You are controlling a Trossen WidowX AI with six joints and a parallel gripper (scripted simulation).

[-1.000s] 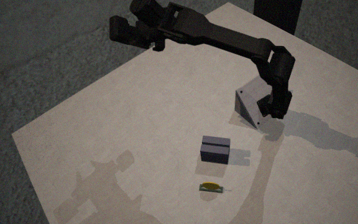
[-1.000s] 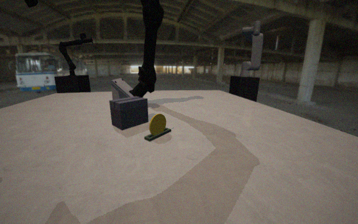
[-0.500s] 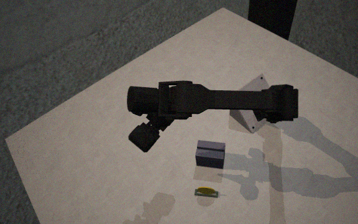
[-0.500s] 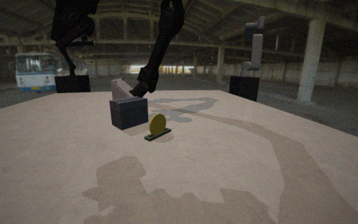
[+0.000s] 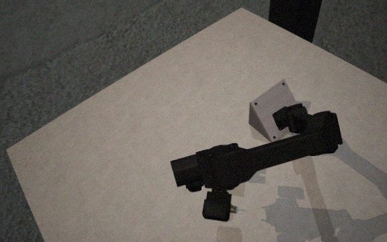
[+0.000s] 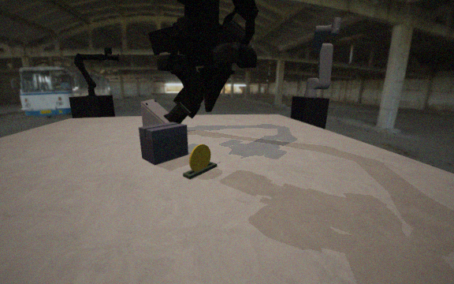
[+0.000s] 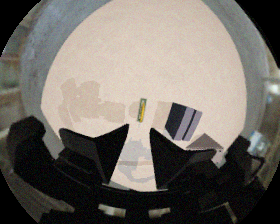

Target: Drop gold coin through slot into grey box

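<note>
The gold coin (image 6: 200, 157) (image 7: 141, 113) stands on edge in the dark-green holder (image 6: 190, 174) (image 7: 143, 100). In the top view both are mostly hidden behind the dark gripper. The grey box (image 6: 164, 143) (image 7: 176, 121) stands beside the holder, on the right in the wrist view, with its dark slot running along the lid. The arm hides the box in the top view. My gripper (image 6: 200, 113) (image 7: 139, 128) points down, high above the coin. Its fingers are partly open with nothing between them. The coin shows just beyond the gap between the fingertips in the wrist view.
A pale wedge-shaped block (image 5: 267, 107) (image 6: 153, 111) (image 7: 205, 142) stands behind the box, at the foot of the arm. Arm shadows fall across the table (image 5: 113, 134) (image 6: 93, 205) (image 7: 156, 50). The far table edges show in the top view.
</note>
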